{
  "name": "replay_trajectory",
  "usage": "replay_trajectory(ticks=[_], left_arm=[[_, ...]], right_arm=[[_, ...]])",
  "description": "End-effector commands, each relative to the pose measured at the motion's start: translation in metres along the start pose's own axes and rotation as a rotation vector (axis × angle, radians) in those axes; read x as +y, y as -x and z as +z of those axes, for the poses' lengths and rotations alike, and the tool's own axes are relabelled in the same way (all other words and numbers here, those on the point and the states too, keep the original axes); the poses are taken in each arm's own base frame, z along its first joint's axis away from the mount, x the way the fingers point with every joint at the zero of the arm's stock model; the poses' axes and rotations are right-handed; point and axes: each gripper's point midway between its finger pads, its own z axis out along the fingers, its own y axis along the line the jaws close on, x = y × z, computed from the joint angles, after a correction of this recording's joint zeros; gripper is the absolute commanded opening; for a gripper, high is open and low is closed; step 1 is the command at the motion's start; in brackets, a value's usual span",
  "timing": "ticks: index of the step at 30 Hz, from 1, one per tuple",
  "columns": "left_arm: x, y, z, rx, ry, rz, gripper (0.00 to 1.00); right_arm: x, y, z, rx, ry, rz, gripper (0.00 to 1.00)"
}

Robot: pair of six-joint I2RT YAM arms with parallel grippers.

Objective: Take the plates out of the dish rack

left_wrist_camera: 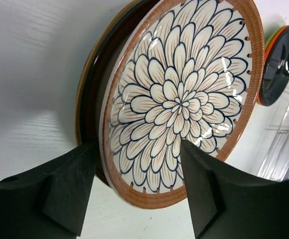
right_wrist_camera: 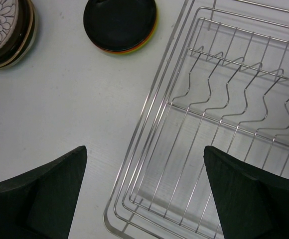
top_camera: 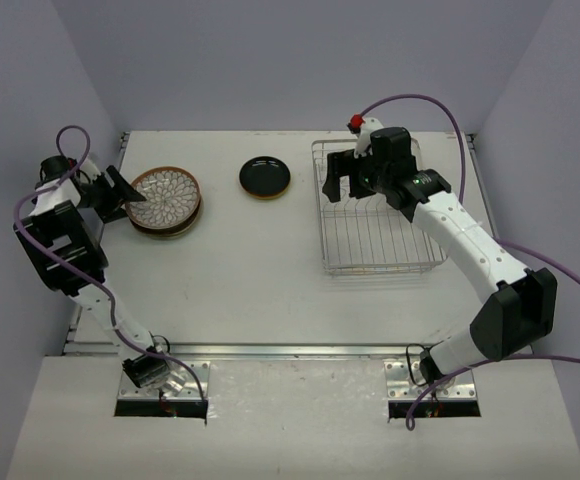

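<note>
The dish rack stands at the right with no plates in it; it also shows in the right wrist view. A brown-rimmed plate with a flower pattern tops a stack at the far left. A black plate tops a second stack with orange and green rims below it. My left gripper is open, its fingers either side of the flower plate's near edge. My right gripper is open and empty above the rack's far left corner.
The table's left edge and a side wall lie close behind the left arm. A purple cable loops above the right arm. Bare white table lies between the stacks, the rack and the arm bases.
</note>
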Motion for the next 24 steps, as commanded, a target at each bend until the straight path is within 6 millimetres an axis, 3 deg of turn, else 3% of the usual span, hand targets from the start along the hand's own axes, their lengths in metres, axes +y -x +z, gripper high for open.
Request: replay_trajectory(ticks=[1,3,4,7,10,12,16,19,24], left_arm=[[-0.002,0.041,-0.043,-0.181,0.145,0.149,0.71],[-0.011,0.061,-0.071,-0.289,0.242,0.226,0.76],[-0.007,0.065,-0.072,-0.310,0.292,0.237,0.76],[-0.040,0.090,-0.115,-0.512,0.485,0.449,0.76],[-0.068,0.082,-0.141,-0.629,0.566,0.594,0.78],[-0.096,0.073,-0.144,-0.683,0.544,0.666,0.84],[-0.121,0.058,-0.132,-0.664,0.495,0.693,0.84],[-0.128,0.050,-0.123,-0.647,0.472,0.698,0.83],[-0.136,0.044,-0.121,-0.642,0.456,0.714,0.82]], right_arm=[[-0.022,0.030,-0.016,-0.088,-0.126,-0.048,0.99],[-0.040,0.033,-0.019,-0.095,-0.231,-0.065,0.99],[-0.049,0.033,-0.021,-0.096,-0.281,-0.074,0.99],[-0.095,0.037,-0.032,-0.120,-0.548,-0.103,0.99],[-0.125,0.038,-0.036,-0.132,-0.747,-0.121,0.99],[-0.145,0.038,-0.037,-0.114,-0.890,-0.163,0.99],[-0.164,0.035,-0.027,-0.083,-1.028,-0.256,0.99],[-0.172,0.053,-0.024,-0.194,-1.103,-0.302,0.99],[-0.183,0.052,-0.018,-0.181,-1.171,-0.404,0.99]])
